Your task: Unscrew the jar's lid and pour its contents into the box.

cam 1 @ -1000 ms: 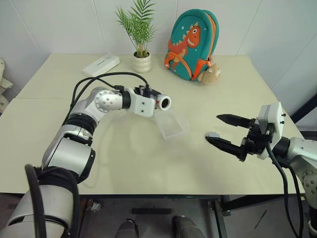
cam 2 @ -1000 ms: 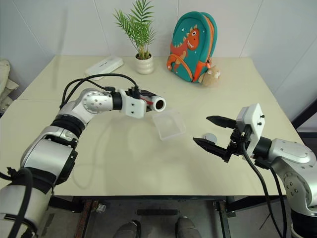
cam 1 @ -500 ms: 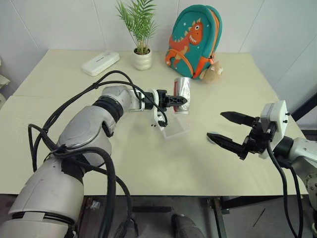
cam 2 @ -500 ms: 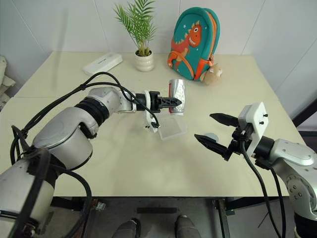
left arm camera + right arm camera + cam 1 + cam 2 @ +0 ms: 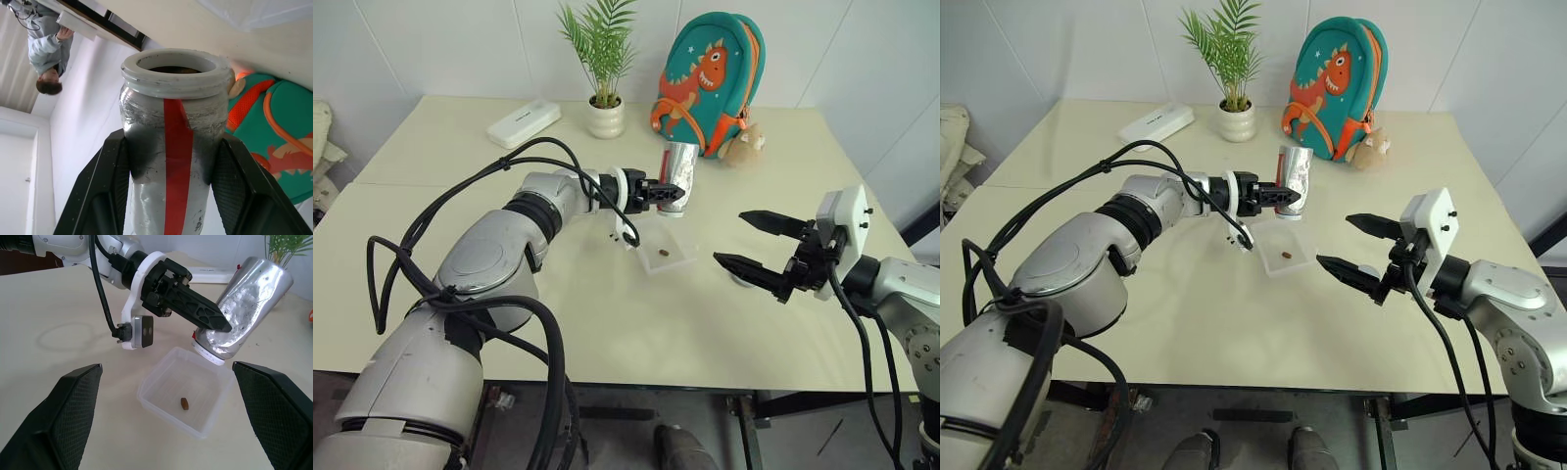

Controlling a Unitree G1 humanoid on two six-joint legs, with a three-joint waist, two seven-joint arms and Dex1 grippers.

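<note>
Left hand (image 5: 674, 194), jar (image 5: 678, 172) mouth-down.

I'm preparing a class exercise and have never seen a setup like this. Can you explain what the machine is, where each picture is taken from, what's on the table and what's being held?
It is a two-armed humanoid robot. Two pictures come from cameras in its head, two from cameras on its wrists. The left gripper is shut on an open jar, tipped mouth-down over a clear box. A small brown pellet lies in the box. The right gripper hovers open and empty; the lid lies on the table beneath it. At the back stand a potted plant, a white case and a dinosaur backpack.
</note>
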